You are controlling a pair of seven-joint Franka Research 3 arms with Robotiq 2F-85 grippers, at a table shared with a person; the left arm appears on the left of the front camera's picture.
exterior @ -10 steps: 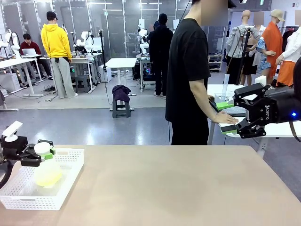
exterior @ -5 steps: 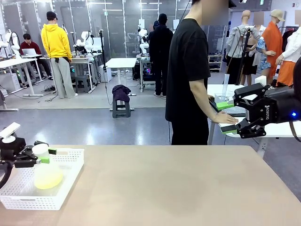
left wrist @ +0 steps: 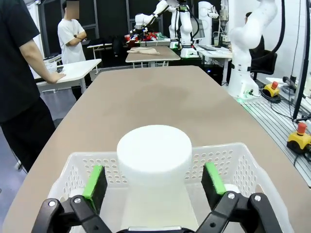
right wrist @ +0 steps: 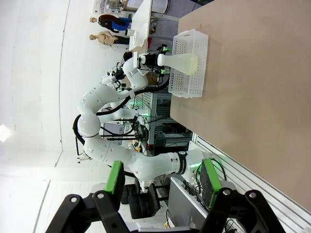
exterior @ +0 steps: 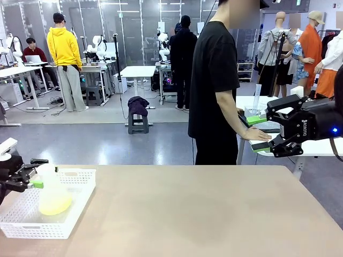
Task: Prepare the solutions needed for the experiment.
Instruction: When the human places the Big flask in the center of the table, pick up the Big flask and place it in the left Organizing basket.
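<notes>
A translucent whitish conical flask (exterior: 52,191) stands upright in the white perforated basket (exterior: 80,199) at the table's left end. A little pale yellow solution (exterior: 55,204) lies in its bottom. My left gripper (exterior: 38,172) is open at the flask's neck. In the left wrist view the flask's white top (left wrist: 154,158) sits between the green pads (left wrist: 95,180) of my left gripper (left wrist: 154,180), with a gap on each side. My right gripper (exterior: 274,128) hangs high at the right, open, with nothing in it. The right wrist view has that gripper (right wrist: 162,180) far from the flask (right wrist: 185,61).
The tan table (exterior: 193,214) stretches bare from the basket to the right end. A person in black (exterior: 214,85) stands at the far edge, one hand (exterior: 258,135) on a side table. The basket (right wrist: 190,60) sits near the table's corner.
My left gripper has opened, let go of the flask's neck and drawn back a little to the left. The flask now rests in the basket. My right arm has not moved.
</notes>
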